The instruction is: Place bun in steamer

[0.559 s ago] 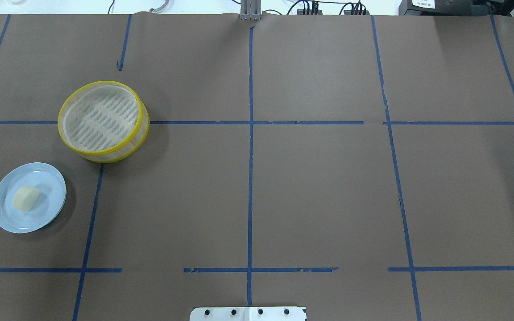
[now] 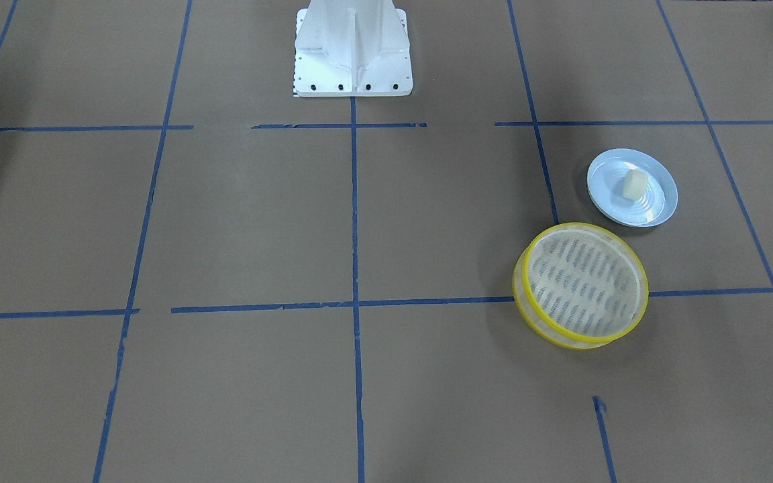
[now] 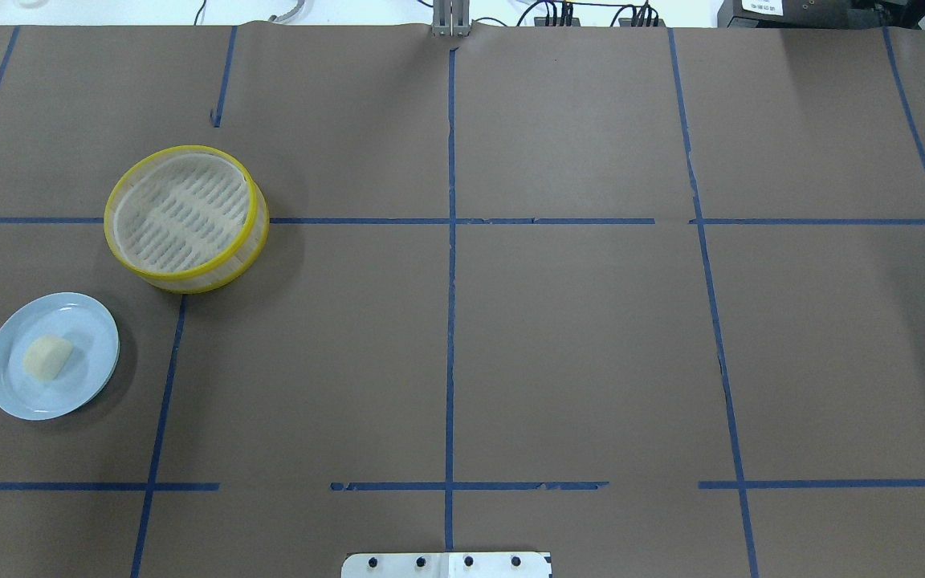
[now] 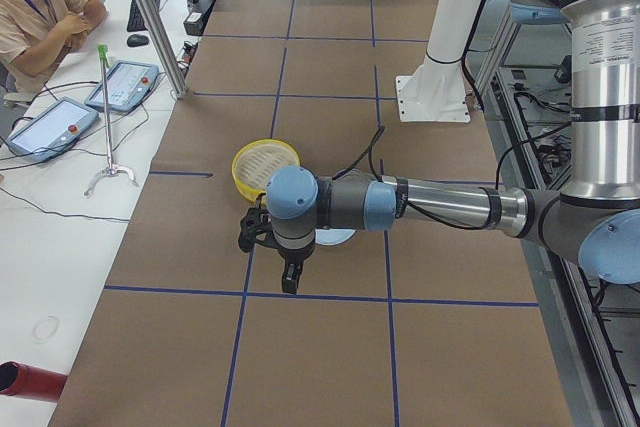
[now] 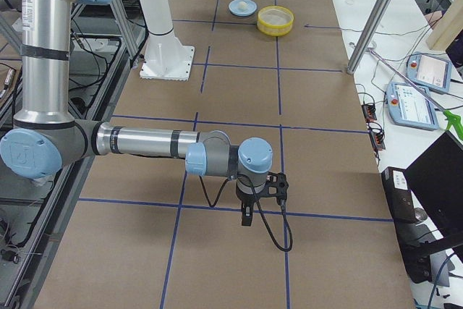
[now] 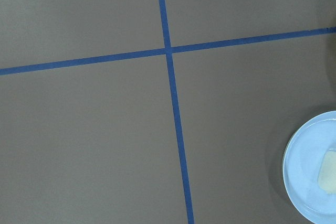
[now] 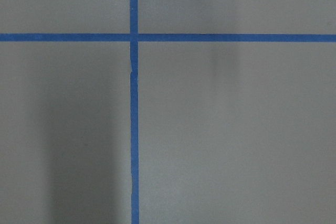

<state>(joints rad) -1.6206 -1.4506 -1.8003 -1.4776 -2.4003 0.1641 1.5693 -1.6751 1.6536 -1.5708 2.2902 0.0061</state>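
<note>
The cream-white bun lies on a pale blue plate at the table's left side. It also shows in the front view and at the right edge of the left wrist view. The empty yellow-rimmed steamer stands just beyond the plate, also in the front view. My left gripper shows only in the left side view, hanging above the table near the plate; I cannot tell if it is open. My right gripper shows only in the right side view, far from both objects; whether it is open is unclear.
The table is covered in brown paper with a grid of blue tape lines. A white post's foot stands at the table's near middle edge. An operator sits with tablets at a side desk.
</note>
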